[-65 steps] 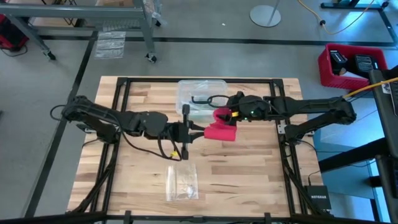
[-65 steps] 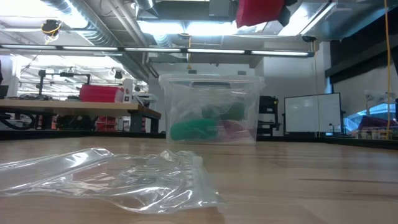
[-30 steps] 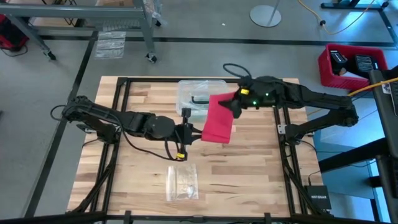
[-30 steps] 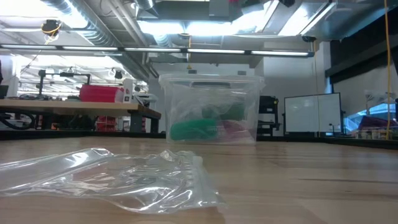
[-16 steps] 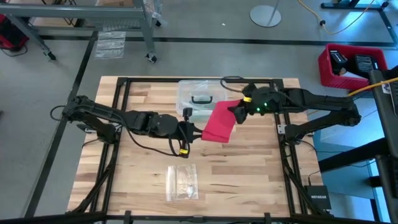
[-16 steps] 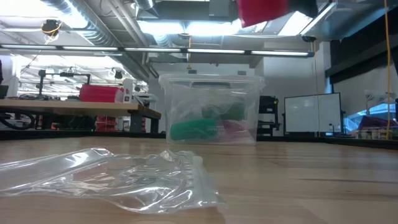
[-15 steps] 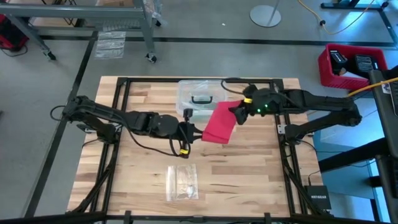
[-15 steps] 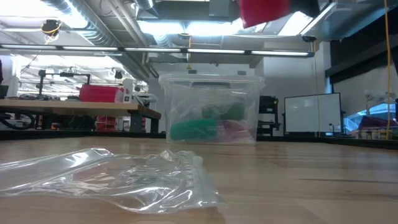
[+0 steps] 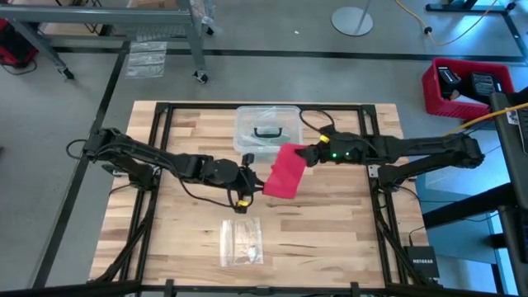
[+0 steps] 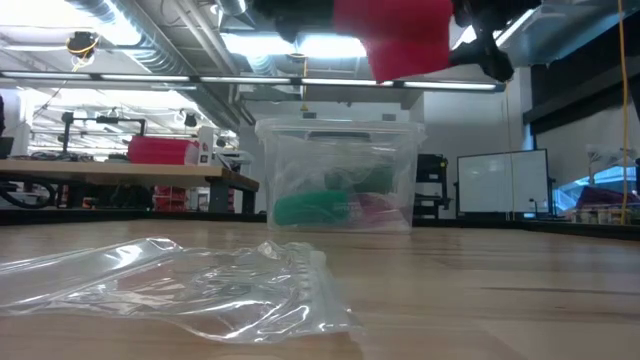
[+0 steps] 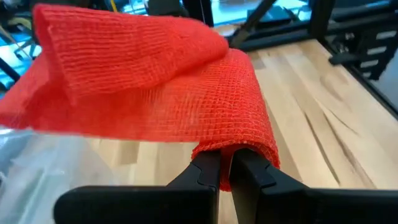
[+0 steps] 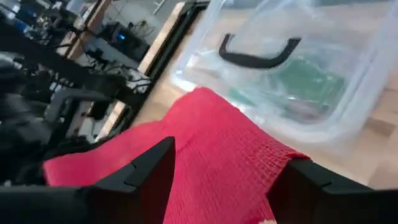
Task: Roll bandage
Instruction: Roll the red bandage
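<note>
High view: both hands hold the bandage [image 9: 283, 172] aloft.

We see the red mesh bandage [image 9: 283, 172] stretched as a slanting flat band in the air above the bench [image 9: 330, 223].

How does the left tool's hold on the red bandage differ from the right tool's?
The left tool is shut, pinching one end of the bandage; the right tool holds the other end with its fingers part open. The left comes from the table's left, the right from its right. Both hold it above the table.
</note>
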Robot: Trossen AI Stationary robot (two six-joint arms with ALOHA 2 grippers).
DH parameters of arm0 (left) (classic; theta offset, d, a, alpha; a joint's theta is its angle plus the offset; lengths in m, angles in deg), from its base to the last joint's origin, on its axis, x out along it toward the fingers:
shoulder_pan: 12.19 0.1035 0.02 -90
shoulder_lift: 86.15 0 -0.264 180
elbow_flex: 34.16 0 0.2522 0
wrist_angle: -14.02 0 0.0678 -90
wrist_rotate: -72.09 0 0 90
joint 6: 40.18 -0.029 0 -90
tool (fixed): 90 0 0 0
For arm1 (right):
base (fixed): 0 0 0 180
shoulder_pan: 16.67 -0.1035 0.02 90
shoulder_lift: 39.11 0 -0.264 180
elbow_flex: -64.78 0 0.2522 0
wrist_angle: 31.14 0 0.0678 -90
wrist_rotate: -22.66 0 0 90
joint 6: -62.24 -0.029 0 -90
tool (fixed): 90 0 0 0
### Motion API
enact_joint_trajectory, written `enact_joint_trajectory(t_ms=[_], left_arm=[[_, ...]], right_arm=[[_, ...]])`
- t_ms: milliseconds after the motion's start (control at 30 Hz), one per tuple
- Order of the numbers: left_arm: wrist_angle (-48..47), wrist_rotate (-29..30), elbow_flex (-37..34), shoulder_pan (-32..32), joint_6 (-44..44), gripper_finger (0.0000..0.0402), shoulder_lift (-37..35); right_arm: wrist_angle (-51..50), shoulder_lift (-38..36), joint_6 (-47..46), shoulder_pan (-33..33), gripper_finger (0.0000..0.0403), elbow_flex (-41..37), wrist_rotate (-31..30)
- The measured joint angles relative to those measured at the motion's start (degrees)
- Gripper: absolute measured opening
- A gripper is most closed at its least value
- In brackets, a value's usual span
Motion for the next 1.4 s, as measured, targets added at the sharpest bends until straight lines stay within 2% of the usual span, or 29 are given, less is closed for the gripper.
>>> enact_joint_trajectory(t_ms=[167,400,600,733,900,967,1100,1167,1300,1400], left_arm=[[0.02,0.97,-3.61,-1.43,0.41,0.001,-0.02],[1.24,3.4,-5.85,-2.06,2.1,0.001,0.0],[5.48,2.64,-5.81,-2.11,0.48,0.001,0.0],[5.44,4.08,-5.81,-1.98,0.53,0.001,0.0],[5.19,4.8,-5.81,-1.83,0.95,0.001,0.0],[5.12,4.8,-5.81,-1.65,0.94,0.001,0.0],[4.71,4.85,-5.81,-1.49,0.94,0.001,0.0],[4.32,4.89,-5.81,-1.27,1.38,0.001,0.0],[4.31,4.95,-5.81,-1.24,1.89,0.001,0.0],[4.35,4.95,-5.81,-1.24,1.89,0.001,0.0]], right_arm=[[-4.59,-5.25,-1.3,1.87,0.0223,-0.14,-8.35],[-2.74,-14.38,1.16,3.41,0.0223,-0.03,-11.85],[-4.85,-15.28,2.16,3.45,0.0223,-0.06,-10.94],[-7.63,-13.85,7.15,3.48,0.0223,-0.06,-1.77],[-9.63,-13.38,7.0,3.46,0.0223,-0.08,11.58],[-9.16,-13.33,5.2,3.45,0.0223,-0.08,12.24],[-4.47,-12.91,4.03,3.47,0.0223,-0.03,9.89],[-5.34,-12.23,7.24,3.52,0.0223,0.03,15.1],[-15.79,-11.98,8.95,3.41,0.0223,0.01,24.14],[-26.83,-12.18,9.05,3.45,0.0223,-0.11,23.35]])
